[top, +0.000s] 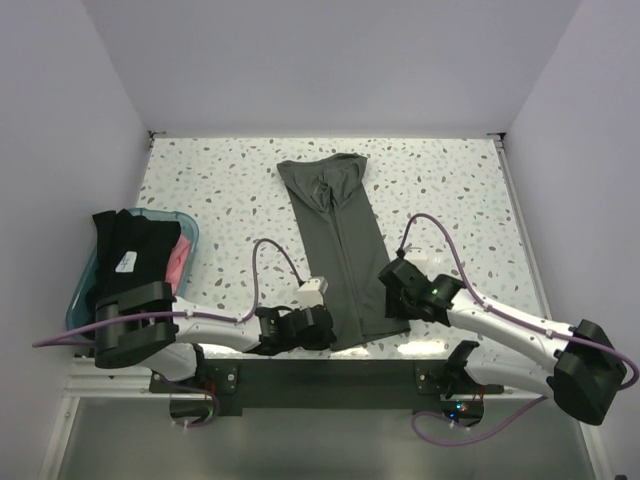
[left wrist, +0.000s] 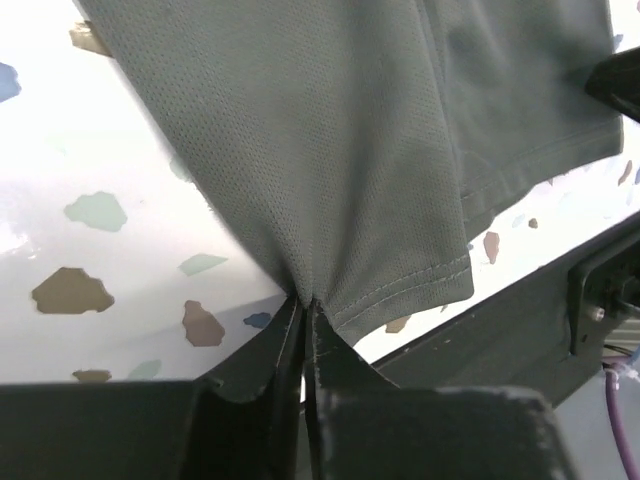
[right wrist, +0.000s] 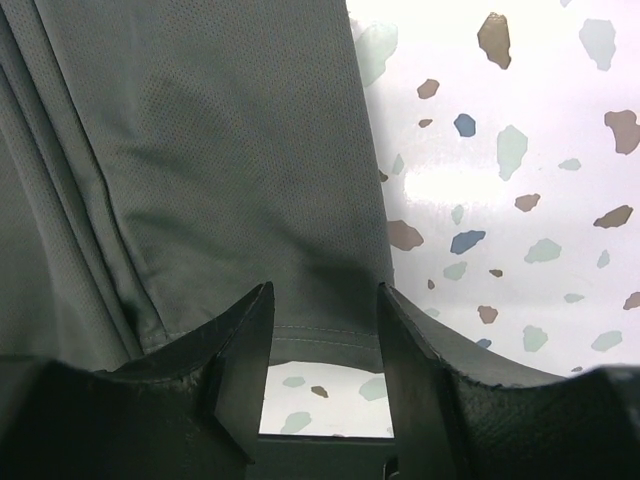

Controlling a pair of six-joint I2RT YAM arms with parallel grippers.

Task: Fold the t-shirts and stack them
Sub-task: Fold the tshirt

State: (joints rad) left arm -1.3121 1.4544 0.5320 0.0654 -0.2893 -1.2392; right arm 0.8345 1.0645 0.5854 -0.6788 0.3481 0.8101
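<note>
From above, you see the olive-green t-shirt (top: 340, 250) lying as a long folded strip down the desk (top: 220, 190). The left fingers (top: 325, 325) and right fingers (top: 398, 287) are at its near corners, and the black t-shirt (top: 135, 250) and pink t-shirt (top: 178, 262) sit in the teal tub (top: 85, 285). Your left wrist view shows the left fingers (left wrist: 290, 345) clenched on the shirt's hemmed corner, the cloth puckering into them. Your right wrist view shows the right fingers (right wrist: 250, 330) released, spread either side of the hem, with desk visible between them.
</note>
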